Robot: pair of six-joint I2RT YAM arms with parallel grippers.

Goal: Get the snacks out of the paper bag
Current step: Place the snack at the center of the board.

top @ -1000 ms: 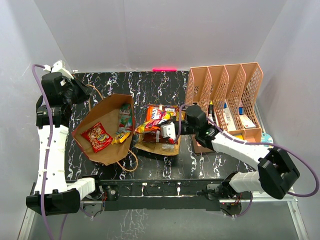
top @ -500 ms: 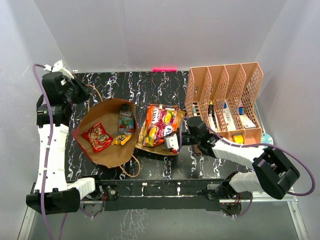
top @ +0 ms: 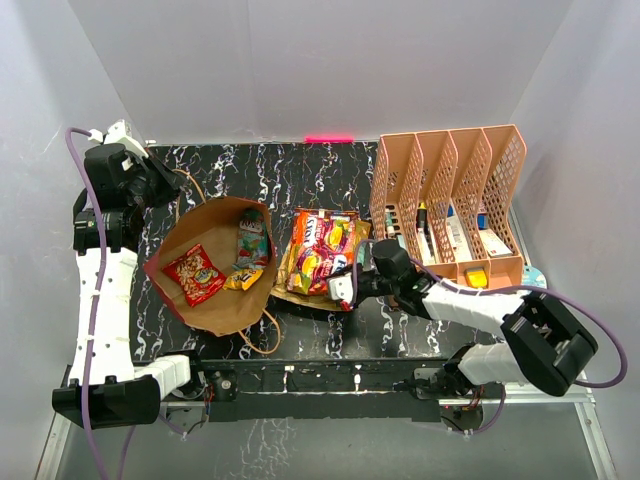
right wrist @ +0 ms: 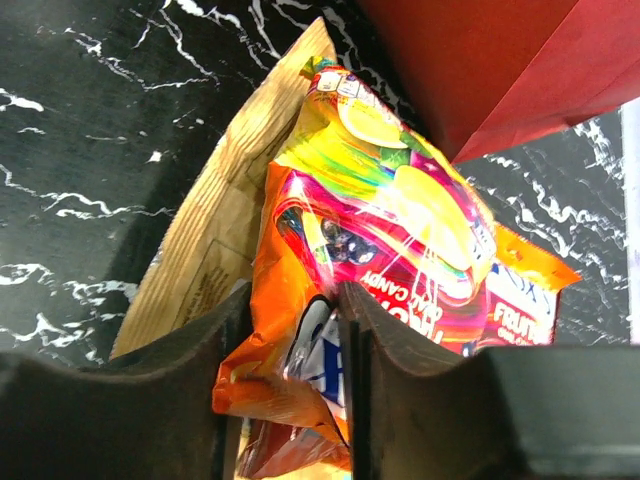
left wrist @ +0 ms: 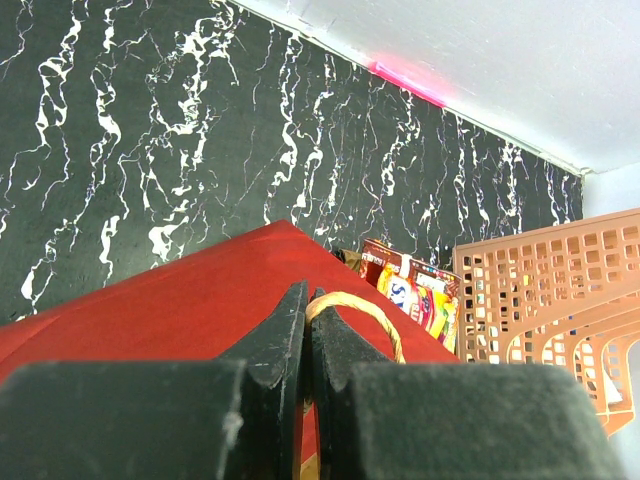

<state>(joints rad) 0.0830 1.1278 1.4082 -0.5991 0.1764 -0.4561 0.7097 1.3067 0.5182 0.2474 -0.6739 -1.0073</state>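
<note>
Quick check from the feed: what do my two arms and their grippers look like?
The left arm and right arm share white links, black joint housings and a purple cable each. The left gripper and right gripper have matte black tapered fingers.

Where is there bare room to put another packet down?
Bare table lies along the back wall, behind the paper bag and the snacks, and along the near edge before them. The middle is crowded: bag, snacks, right fingers, pink organiser.
</note>
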